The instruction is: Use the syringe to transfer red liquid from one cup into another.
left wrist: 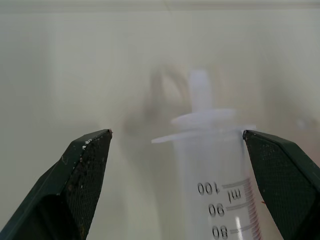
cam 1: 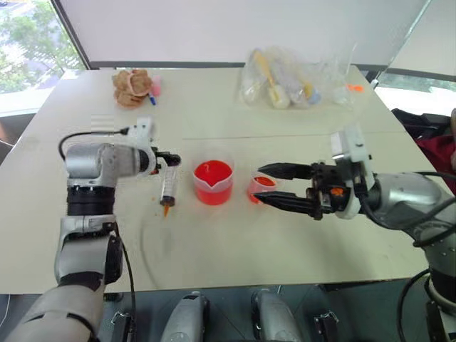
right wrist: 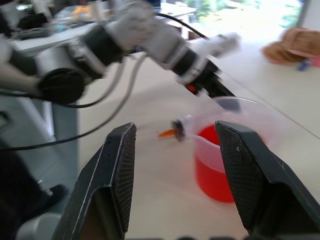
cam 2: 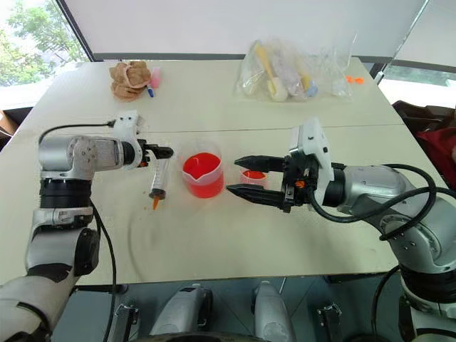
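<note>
The syringe (cam 1: 169, 187) lies on the table with its orange tip toward the near edge, left of the larger spouted cup (cam 1: 213, 182) of red liquid (cam 1: 213, 173). My left gripper (cam 1: 171, 158) is open at the syringe's flanged end; in the left wrist view the barrel (left wrist: 215, 170) stands between the fingers, close against one finger (left wrist: 280, 175). The smaller cup (cam 1: 262, 187), also with red contents, sits right of the beaker. My right gripper (cam 1: 260, 184) is open, pointing left, with its fingertips on either side of that cup. The right wrist view shows beaker (right wrist: 220, 160) and syringe (right wrist: 181, 129) beyond its fingers.
A clear plastic bag (cam 1: 292, 80) of supplies lies at the back right of the table. A brown lumpy object (cam 1: 131, 87) with a pink item and a blue pen beside it sits at the back left. A small orange piece (cam 1: 354, 87) lies near the bag.
</note>
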